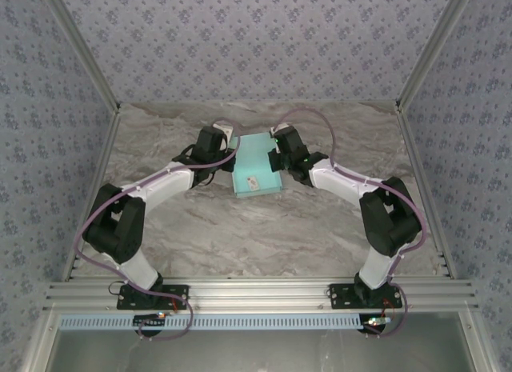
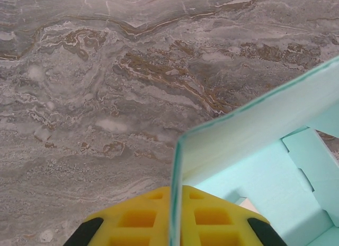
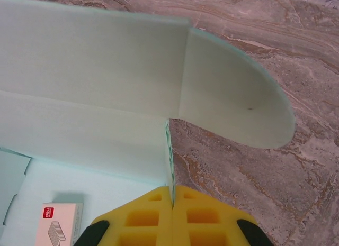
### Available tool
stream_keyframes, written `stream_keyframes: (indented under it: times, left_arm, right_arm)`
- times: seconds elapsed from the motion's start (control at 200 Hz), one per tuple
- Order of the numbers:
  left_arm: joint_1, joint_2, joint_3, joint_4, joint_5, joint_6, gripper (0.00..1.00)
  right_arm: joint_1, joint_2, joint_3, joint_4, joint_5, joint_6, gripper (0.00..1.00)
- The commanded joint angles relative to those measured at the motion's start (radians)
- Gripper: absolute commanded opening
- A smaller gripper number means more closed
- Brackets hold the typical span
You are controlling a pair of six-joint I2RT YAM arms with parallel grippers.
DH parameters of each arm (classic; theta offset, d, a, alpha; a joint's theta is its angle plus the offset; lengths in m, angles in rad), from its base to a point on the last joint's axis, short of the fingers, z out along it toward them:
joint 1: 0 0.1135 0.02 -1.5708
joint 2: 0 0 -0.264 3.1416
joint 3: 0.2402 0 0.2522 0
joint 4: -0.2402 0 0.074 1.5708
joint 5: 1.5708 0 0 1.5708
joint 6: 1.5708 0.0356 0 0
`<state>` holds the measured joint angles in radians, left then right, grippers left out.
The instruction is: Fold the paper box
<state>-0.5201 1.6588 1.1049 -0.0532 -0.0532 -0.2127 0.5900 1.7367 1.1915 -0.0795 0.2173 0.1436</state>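
**At the table's far centre: walls raised, box not yet closed**

Toward the upper middle of the overhead view, on the grey marble-patterned table (image 1: pixel 240 236), lay the pale blue thin-card paper box (image 1: pixel 258 160). Your two arms met over it from either side.

Your left gripper (image 2: pixel 175 197) was pinched shut on the thin edge of an upright blue side wall (image 2: pixel 254 135). The card ran straight between its yellow fingers (image 2: pixel 137 217) at the bottom of the left wrist view. Your right gripper (image 3: pixel 170 196) was likewise closed tight on a card edge at the bottom centre of its own view, holding up a raised panel. Beyond it, at the right of that frame, a rounded flap (image 3: pixel 235 98) stood out loose over the marble.

Judging by this, you were partway through. The base panel sat flat and at least two walls had been lifted along their creases, though both seemed to depend on your grips to stand. What was left, as I read it, was turning in the rounded flaps, tucking the tabs into their slits and closing the top. None of that looked done.

A small white packet with a red label (image 3: pixel 55 225) sat on the base at the lower left of the right wrist view, so you would have had to fold around it.
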Motion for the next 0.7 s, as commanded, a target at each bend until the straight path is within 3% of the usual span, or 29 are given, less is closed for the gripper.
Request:
stream_keyframes:
  times: [0.0, 0.38, 0.695]
  left_arm:
    - [-0.003, 0.01, 0.023, -0.005, -0.008, -0.026, 0.11]
    - [-0.003, -0.01, -0.003, -0.007, 0.019, -0.046, 0.14]
    - [-0.01, -0.019, -0.002, 0.014, 0.003, -0.078, 0.0]
  right_arm:
    - [0.004, -0.029, 0.02, -0.027, 0.04, 0.037, 0.0]
    - [0.004, -0.024, 0.022, -0.027, 0.05, 0.045, 0.0]
    - [0.007, -0.028, 0.012, -0.004, 0.03, 0.114, 0.0]
